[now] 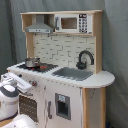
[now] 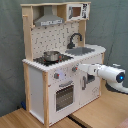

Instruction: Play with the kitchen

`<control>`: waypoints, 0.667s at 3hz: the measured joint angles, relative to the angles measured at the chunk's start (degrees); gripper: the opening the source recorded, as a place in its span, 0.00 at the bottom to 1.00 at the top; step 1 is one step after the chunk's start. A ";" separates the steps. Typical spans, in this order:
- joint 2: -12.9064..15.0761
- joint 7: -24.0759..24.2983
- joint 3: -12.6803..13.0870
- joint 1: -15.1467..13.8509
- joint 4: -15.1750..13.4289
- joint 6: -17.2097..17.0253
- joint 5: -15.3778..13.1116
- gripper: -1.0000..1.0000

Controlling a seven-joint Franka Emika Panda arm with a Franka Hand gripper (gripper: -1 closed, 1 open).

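In the first exterior view, the kitchen stands against a grey curtain, filling most of the frame. Its counter ends in a rounded lip at the first exterior view's right. A small metal pot sits on the black stovetop, with the grey sink and the black faucet beside it. The white arm reaches in from the first exterior view's left, close to the front panel by the knobs; the gripper can be made out there.

In the second exterior view, the kitchen stands on a wooden floor. The gripper (whether open or closed, I cannot tell) is just at the front panel to the right of the oven door, with the cabinet door below it.
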 joint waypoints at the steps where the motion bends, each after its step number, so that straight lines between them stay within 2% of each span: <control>1: 0.33 4.40 2.49 1.88 -3.13 -0.01 0.00 1.00; 2: 0.33 10.15 5.90 2.41 -4.65 -0.12 0.01 1.00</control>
